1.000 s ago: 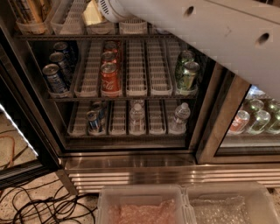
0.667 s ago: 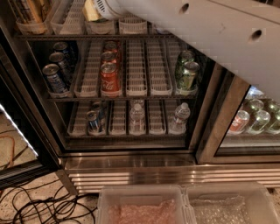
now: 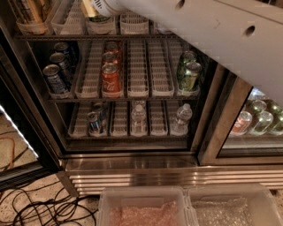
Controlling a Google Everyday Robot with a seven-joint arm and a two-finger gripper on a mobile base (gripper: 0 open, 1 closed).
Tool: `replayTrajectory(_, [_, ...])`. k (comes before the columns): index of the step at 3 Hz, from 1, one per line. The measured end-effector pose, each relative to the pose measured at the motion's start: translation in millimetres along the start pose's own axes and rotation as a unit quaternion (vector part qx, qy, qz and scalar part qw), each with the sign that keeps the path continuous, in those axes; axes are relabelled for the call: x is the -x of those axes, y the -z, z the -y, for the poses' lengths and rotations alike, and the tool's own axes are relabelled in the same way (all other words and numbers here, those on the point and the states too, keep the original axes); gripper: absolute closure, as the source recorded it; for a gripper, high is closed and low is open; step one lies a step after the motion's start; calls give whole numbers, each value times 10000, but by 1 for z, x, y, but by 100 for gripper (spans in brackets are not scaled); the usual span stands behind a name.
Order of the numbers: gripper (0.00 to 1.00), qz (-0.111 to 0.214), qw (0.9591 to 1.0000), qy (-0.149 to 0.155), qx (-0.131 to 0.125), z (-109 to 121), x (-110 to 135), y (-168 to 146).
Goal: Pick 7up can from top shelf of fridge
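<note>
The fridge (image 3: 132, 170) stands open in front of me, with a ribbed steel base. Its top shelf (image 3: 62, 38) runs along the upper edge of the view, lined with white slotted lane trays (image 3: 133, 23). My white arm (image 3: 208, 31) reaches in from the upper right. The gripper (image 3: 93, 7) sits at the picture's top edge, over the second and third lanes of that shelf. A pale can with a green band, seemingly the 7up can (image 3: 100, 17), shows only partly right at the gripper. I cannot tell whether it is held.
The middle rack holds blue cans (image 3: 55, 79), red cola cans (image 3: 111, 79) and dark green-gold cans (image 3: 189, 75). The lower rack holds a small can (image 3: 93, 122) and water bottles (image 3: 138, 118). The right glass door (image 3: 258, 119) is closed. Plastic bins (image 3: 146, 207) and floor cables (image 3: 40, 207) lie in front.
The arm's wrist and the pale can at the gripper have edged slightly up and left along the top shelf. Nothing else has moved.
</note>
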State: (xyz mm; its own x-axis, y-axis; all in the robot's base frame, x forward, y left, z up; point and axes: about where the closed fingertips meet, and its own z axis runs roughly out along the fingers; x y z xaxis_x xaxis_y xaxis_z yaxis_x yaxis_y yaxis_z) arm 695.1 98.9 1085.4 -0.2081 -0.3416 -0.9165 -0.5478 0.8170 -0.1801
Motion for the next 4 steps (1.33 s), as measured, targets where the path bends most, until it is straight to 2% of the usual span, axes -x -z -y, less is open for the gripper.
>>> replayTrajectory(1, [37,42,10000,42,13,0,4,-2])
replayTrajectory(3, [21,38,9999,108,-94,11,3,-12])
replayTrajectory(4, [22,25,9998,135,-155,18,0,-17])
